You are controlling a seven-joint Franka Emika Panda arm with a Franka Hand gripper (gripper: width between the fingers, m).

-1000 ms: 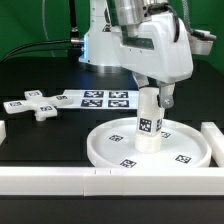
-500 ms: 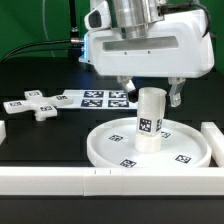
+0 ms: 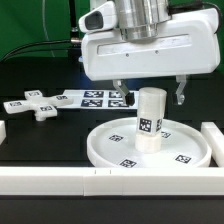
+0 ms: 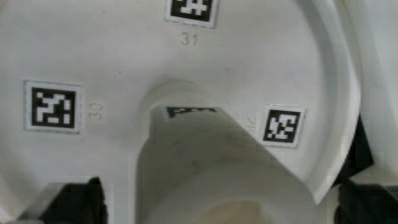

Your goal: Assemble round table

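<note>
The jaws stood spread wide and held nothing. The 2 fingers (image 3: 118,96) hung on either side of the short thick white plastic cylinder (image 3: 150,120), level with its upper end, each with a clear gap to it. The wrist view agreed: the cylinder ran up between the 2 fingertips (image 4: 71,200), untouched by either.

The cylinder stood upright, with no tilt I could see, on the central hub of the large rimmed white plastic disc (image 3: 100,150), and 1 black-white square tag on it faced the exterior camera. Since it stood there unsupported, I judged it was seated in the hub as the table's leg. How firmly it was joined I could not tell. The straddle looked meant to keep the jaws centred on it, ready either to close for a twist or to lift clear.

The disc lay flat on the black desk (image 3: 40,145), close against long white bars (image 3: 100,182) at the front and at the exterior view's right, which seemed placed to stop it sliding. The small white cross-shaped piece (image 3: 30,106) lay well apart toward the exterior view's left, just beside the marker board (image 3: 95,98), not yet fitted.
</note>
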